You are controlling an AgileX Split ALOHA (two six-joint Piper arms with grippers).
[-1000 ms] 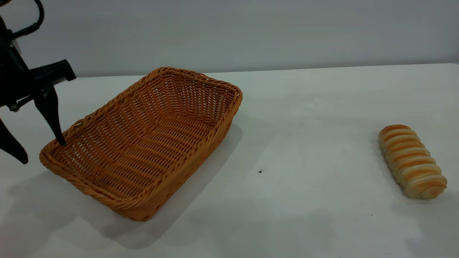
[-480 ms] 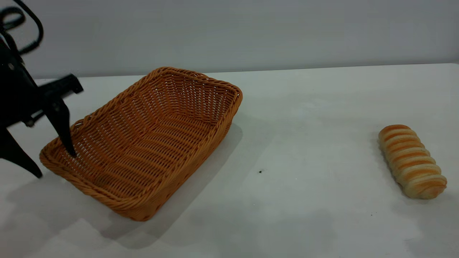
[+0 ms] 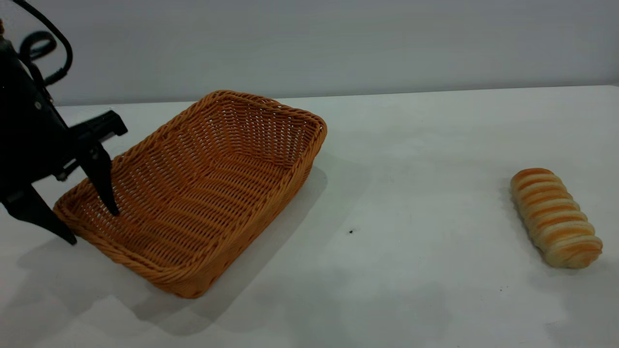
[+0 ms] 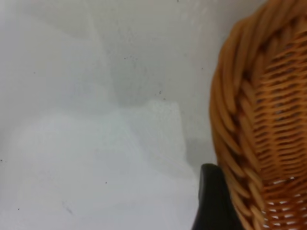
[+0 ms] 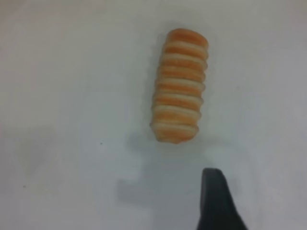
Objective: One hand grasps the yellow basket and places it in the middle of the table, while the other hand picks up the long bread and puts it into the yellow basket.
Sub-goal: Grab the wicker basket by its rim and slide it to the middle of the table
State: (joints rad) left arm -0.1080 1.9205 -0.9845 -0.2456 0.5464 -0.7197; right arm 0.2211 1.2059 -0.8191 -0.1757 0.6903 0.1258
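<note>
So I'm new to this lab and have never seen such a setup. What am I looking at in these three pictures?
This is a robot with two black arms at a white table, each ending in a two-finger pincer. The wide picture comes from a camera facing the arms. In it the left pincer is open, with one finger inside the yellow basket and the other outside its near-left rim, so it straddles the wall but holds nothing yet. The long bread lies alone on the table, far to the right.

The other two pictures come from cameras on the wrists. The left one shows the basket's braided rim up close and a black fingertip. The right one looks down at the bread, with one fingertip showing. The right pincer holds nothing.
</note>
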